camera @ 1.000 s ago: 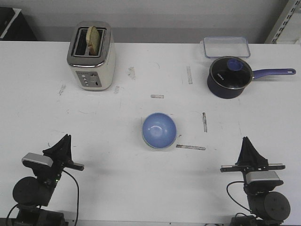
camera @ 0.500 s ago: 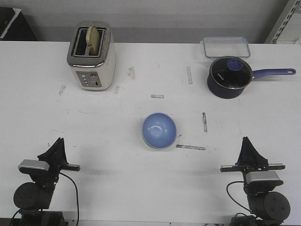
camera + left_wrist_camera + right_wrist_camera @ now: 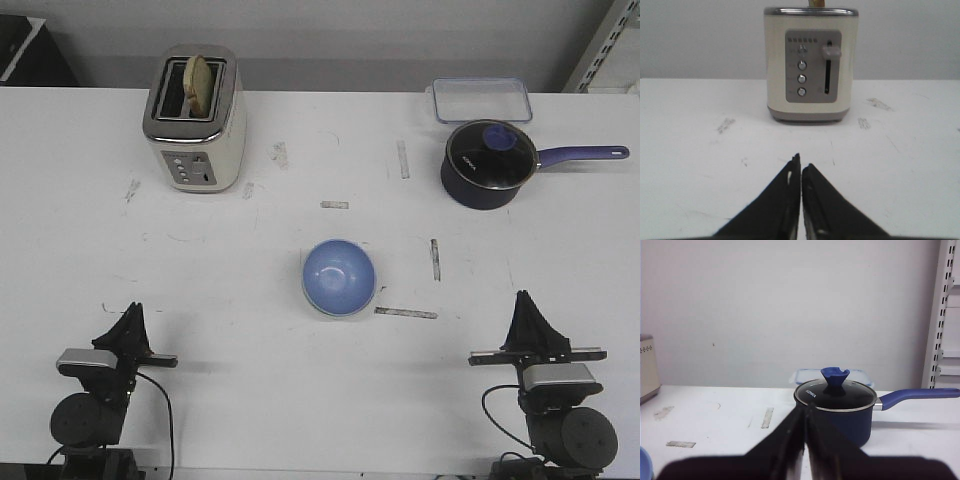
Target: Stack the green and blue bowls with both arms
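- The left tool [image 3: 128, 318] sits at the near left edge of the white surface [image 3: 230, 390]. In the left wrist view its two black fingers [image 3: 785, 200] are pressed together, with only a thin line between them. It holds nothing.
- The right tool [image 3: 526, 308] sits at the near right edge. In the right wrist view its fingers [image 3: 790, 440] are together too, and it holds nothing.
- The blue bowl [image 3: 339, 277] is in the middle of the surface, between the two tools and farther away than both. It stands open side up, well apart from each tool.
- A thin pale rim shows around the bottom edge of the blue bowl. I cannot tell for sure if that is the green bowl under it.
- A strip of worn tape [image 3: 405, 313] lies just to the right of the bowl.
- Far on the left stands a cream toaster [image 3: 194, 120] with a slice of bread [image 3: 201, 84] sticking up from it.
- Far on the right is a dark blue pot [image 3: 484, 165] with a glass lid and a long handle pointing right.
- Just behind the pot lies a clear box [image 3: 481, 99].
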### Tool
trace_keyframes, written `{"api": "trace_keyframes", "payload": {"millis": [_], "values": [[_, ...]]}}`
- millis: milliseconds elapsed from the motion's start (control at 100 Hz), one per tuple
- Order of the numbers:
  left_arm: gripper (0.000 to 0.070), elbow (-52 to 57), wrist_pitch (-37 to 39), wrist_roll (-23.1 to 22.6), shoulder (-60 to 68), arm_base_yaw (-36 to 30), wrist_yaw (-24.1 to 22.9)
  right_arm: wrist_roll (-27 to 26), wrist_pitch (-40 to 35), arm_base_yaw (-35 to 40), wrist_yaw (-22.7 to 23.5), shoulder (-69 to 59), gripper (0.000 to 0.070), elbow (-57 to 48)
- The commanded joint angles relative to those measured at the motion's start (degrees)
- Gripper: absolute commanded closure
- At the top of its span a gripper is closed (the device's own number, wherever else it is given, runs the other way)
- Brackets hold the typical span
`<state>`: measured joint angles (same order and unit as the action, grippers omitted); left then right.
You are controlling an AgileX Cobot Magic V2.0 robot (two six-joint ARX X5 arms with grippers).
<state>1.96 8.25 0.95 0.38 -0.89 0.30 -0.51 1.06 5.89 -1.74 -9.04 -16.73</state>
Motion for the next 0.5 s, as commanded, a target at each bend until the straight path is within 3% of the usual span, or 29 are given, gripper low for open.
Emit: {"api": "trace_keyframes", "payload": {"millis": [0, 210, 490], "values": [[0.0699, -1.2, 0.2, -0.2, -0.2, -0.3, -1.7, -1.0, 0.6, 0.0, -0.2, 0.0, 0.0697, -0.2], [0.0699, -1.2, -0.2, -0.1, -0.2, -1.5, -3.7, -1.0, 0.6, 0.0, -0.2, 0.0, 0.0697, -0.2], [0.0698, -1.2, 1.6, -0.3, -0.2, -1.5, 1.1, -1.0, 0.6, 0.0, -0.2, 0.0, 0.0697, -0.2]]}}
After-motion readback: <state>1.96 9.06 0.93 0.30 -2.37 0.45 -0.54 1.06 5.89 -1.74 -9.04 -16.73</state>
